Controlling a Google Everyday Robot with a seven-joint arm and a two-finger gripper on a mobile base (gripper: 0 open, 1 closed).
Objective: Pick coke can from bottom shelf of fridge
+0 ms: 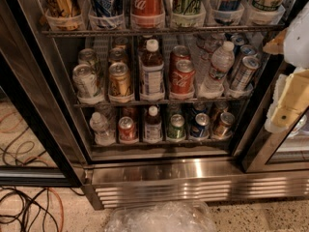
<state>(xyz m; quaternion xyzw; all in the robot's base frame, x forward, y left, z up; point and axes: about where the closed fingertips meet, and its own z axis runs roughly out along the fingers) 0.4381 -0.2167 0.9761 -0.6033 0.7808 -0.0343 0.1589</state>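
Observation:
The fridge (159, 170) stands open in front of me. Its bottom shelf (159, 143) holds more than one row of drinks. The coke can (127, 128), small and red with a silver top, stands upright second from the left. It is between a clear water bottle (101, 128) and a brown bottle with a white cap (153, 124). A green can (176, 127), a blue can (200, 125) and a brownish can (223, 124) follow to the right. My gripper (288, 81) is at the right edge, outside the fridge, level with the middle shelf and far right of the coke can.
The middle shelf holds more cans and bottles, including a larger red coke can (182, 76). The stainless louvred base panel (193, 187) runs below. A crumpled clear plastic bag (159, 219) lies on the floor in front. Cables (29, 207) lie at the left.

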